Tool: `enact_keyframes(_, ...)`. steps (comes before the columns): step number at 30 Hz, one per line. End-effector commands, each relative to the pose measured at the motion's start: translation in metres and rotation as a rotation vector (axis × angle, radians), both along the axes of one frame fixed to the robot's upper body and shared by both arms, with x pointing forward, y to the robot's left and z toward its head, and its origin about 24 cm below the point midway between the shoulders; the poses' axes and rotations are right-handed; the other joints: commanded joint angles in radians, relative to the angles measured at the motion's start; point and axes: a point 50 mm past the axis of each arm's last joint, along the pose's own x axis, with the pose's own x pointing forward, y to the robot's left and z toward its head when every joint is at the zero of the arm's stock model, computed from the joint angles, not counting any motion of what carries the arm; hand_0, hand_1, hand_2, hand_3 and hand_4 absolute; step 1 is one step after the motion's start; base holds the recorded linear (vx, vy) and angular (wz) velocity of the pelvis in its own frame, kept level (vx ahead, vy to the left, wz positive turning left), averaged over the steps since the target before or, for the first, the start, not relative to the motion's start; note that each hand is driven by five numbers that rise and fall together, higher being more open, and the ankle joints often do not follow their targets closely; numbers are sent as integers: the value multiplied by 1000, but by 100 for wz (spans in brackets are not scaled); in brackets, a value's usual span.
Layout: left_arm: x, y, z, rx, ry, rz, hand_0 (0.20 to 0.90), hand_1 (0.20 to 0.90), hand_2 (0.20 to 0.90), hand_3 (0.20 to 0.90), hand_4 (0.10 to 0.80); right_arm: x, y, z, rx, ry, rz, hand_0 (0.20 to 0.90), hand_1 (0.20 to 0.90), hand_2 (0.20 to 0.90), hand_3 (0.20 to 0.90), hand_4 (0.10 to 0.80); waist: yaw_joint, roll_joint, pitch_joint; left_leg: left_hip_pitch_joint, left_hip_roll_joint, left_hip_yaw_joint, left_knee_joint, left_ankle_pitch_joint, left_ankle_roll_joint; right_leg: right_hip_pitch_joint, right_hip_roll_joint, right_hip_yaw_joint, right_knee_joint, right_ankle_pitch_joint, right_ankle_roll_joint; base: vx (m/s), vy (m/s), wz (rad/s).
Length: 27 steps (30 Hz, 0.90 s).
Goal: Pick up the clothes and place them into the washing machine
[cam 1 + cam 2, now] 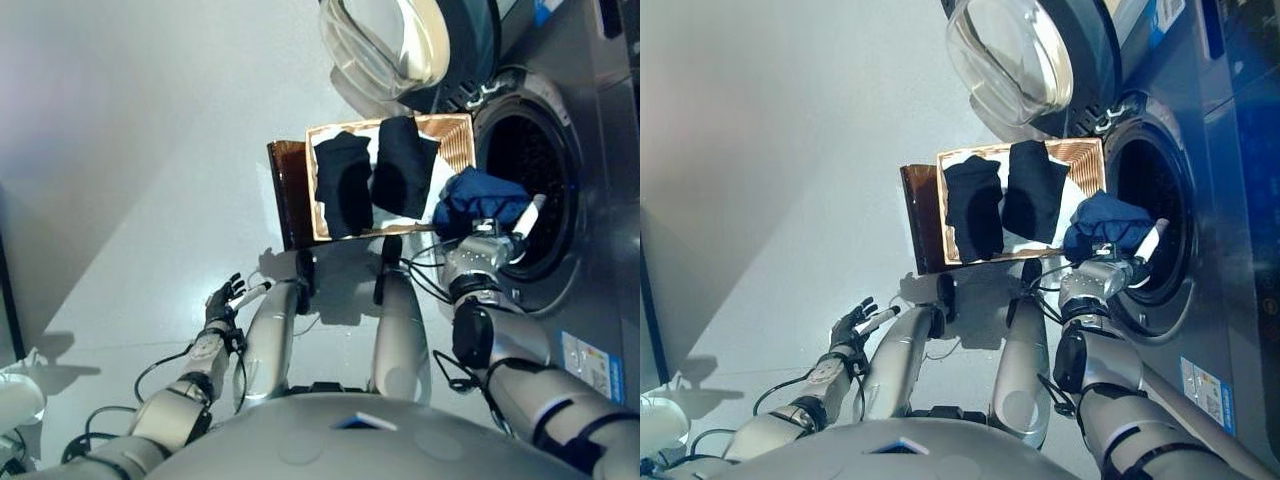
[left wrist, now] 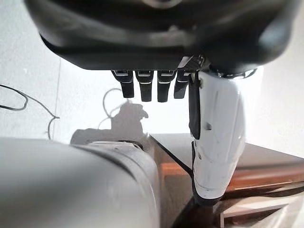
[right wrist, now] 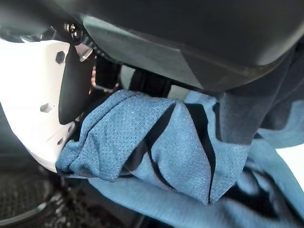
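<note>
My right hand (image 1: 492, 240) is shut on a blue garment (image 1: 482, 197) and holds it at the rim of the washing machine's round opening (image 1: 527, 190). In the right wrist view the blue cloth (image 3: 156, 156) is bunched between my fingers and white-covered thumb (image 3: 33, 104). Two dark garments (image 1: 342, 180) (image 1: 404, 165) lie in the shallow wicker basket (image 1: 458, 135) on a dark brown box (image 1: 288, 190) beside the machine. My left hand (image 1: 224, 298) hangs open and empty low at my left side over the floor; it also shows in the left wrist view (image 2: 152, 88).
The machine's glass door (image 1: 385, 45) stands swung open above the basket. Its grey front (image 1: 600, 220) fills the right side. Pale floor (image 1: 130, 180) lies open to the left. A white object (image 1: 18, 395) sits at the far lower left.
</note>
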Motion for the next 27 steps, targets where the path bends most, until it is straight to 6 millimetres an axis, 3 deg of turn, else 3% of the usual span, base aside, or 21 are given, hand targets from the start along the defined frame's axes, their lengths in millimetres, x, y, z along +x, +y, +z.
enact_keyframes(1,-9,8,-1,63,8,-27,900,900,900,900,800,9,-40,47,-189,-76,-67,200,200,200,200,300,15,18,-11,-20,27,-20,107,-99,-73,20,27,5,110,-130,-38,30,6,-4)
enact_keyframes(9,2,4,6,57,-57,-61,900,900,900,900,800,25,-67,98,-286,-120,-96,200,200,200,200,300,36,47,-14,-96,22,-6,142,-103,-72,-71,25,25,166,-145,-49,-24,5,-1)
enact_keyframes(19,12,3,12,80,-101,-101,900,900,900,900,800,19,-114,182,-284,-228,-320,200,200,200,200,300,58,71,-32,-169,11,-2,179,-115,-66,-158,23,45,221,-160,-56,-12,11,4)
enact_keyframes(27,15,-1,13,97,-99,-114,900,900,900,900,800,-15,-148,194,-193,-172,-526,200,200,200,200,300,52,82,-46,-212,4,4,199,-121,-61,-210,19,58,246,-165,-60,-9,27,3)
